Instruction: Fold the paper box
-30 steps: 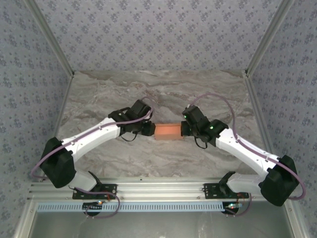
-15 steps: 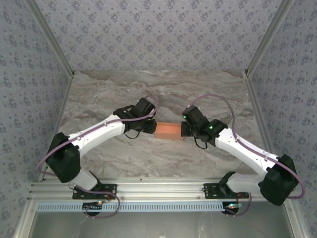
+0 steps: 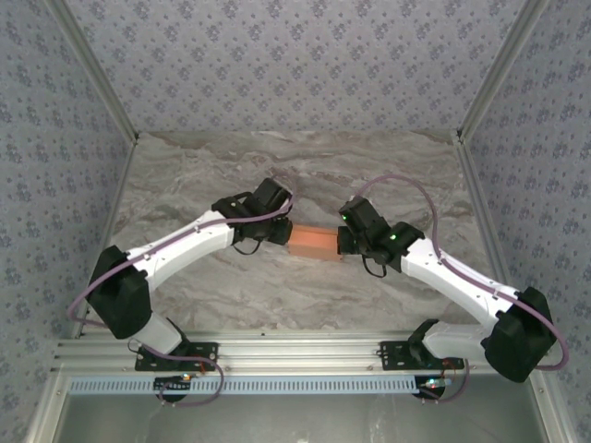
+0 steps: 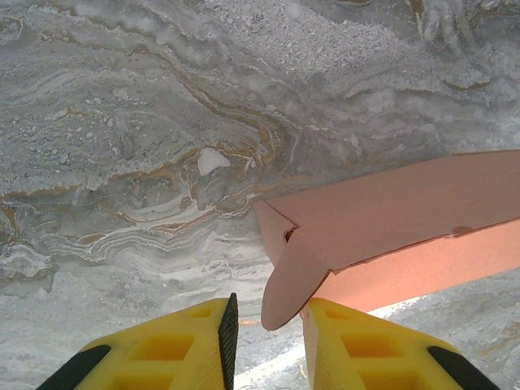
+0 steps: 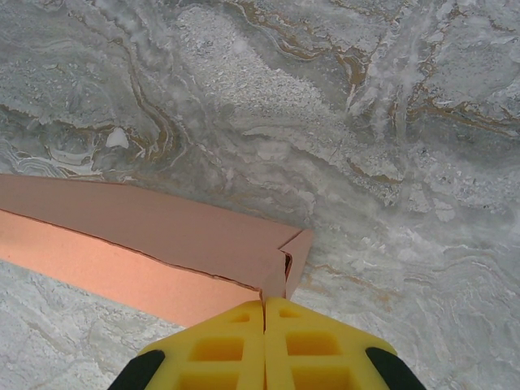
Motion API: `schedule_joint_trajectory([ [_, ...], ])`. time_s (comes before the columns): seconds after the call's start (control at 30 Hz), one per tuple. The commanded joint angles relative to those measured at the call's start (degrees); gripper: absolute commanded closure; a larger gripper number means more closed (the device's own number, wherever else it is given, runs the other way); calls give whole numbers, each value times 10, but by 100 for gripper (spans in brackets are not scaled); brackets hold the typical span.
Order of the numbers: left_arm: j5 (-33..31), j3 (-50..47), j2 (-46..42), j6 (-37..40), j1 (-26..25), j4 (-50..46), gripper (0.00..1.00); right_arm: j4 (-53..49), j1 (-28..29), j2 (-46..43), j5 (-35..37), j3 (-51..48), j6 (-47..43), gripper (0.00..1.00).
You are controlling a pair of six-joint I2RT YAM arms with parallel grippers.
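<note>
Right gripper pinches the paper box at its 3 o'clock end; left gripper, spread around the 9 o'clock flap, should tuck it in squarely.

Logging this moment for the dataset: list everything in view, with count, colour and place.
paper box: one, orange-salmon, mid-table between the grippers
table: one, grey marbled, under the box
walls: three, grey floral pattern, around the table
rail: one, silver, near edge
left arm, right arm: two, white and black, reaching inward from the rail
left gripper: one, yellow fingers, apart around the box's rounded end flap
right gripper: one, yellow fingers, shut on the opposite end flap
</note>
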Motion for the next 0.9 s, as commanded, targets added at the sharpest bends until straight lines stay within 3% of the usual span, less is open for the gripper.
schedule_joint_trajectory([
  [0.0, -9, 17, 17, 19, -4, -11, 71, -13, 4, 6, 6, 7, 6, 93],
  [0.1, -13, 18, 25, 24, -3, -8, 74, -13, 4, 6, 5, 9, 5, 93],
  [0.17, -10, 21, 27, 25, -3, -6, 80, -13, 4, 6, 5, 10, 5, 93],
  [0.23, 4, 23, 28, 26, -3, -5, 92, -13, 4, 6, 6, 10, 6, 93],
  [0.33, 18, 26, 29, 23, -3, -6, 97, -13, 4, 7, 4, 10, 9, 93],
  [0.87, 40, 28, 51, -7, -5, -8, 98, -27, 9, 36, 3, 28, 82, 93],
])
